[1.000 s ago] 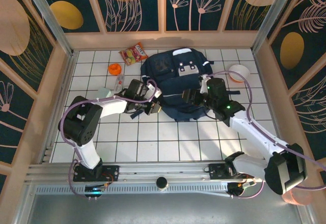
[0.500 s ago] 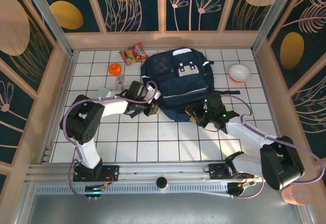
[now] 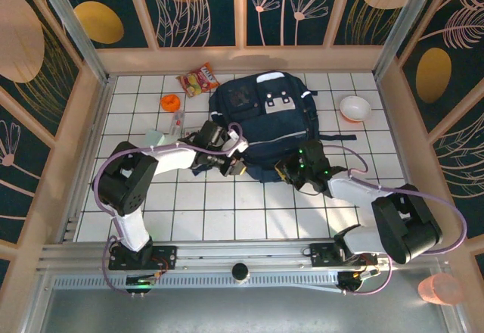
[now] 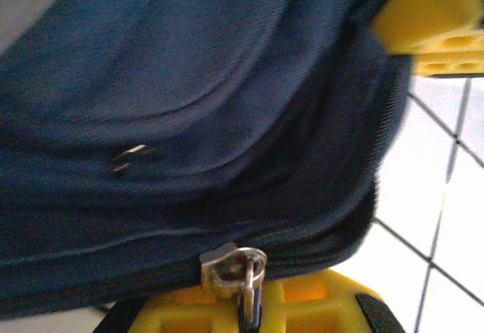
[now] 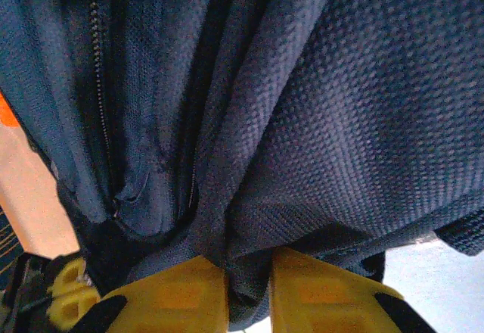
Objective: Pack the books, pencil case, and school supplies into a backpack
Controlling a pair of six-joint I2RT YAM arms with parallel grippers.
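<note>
The navy backpack [image 3: 261, 117] lies flat in the middle of the tiled table. My left gripper [image 3: 231, 164] is at its near left edge, shut on the metal zipper pull [image 4: 236, 266], which sits between the yellow fingers [image 4: 302, 306]. At the near right edge my right gripper [image 3: 290, 171] is shut on a fold of backpack fabric [image 5: 249, 287]. The slim pale pencil case [image 3: 177, 123] and a pale bluish-white supply piece [image 3: 154, 137] lie left of the backpack. The books are out of view.
A red-orange snack packet [image 3: 198, 80] and a small round orange object [image 3: 170, 101] lie at the back left. A white bowl [image 3: 355, 107] stands at the right of the backpack. Wooden walls [image 3: 76, 144] enclose the table on three sides.
My right gripper has come down from above the backpack to its near right edge and closed on the fabric. The left gripper has shifted slightly right along the near edge.
</note>
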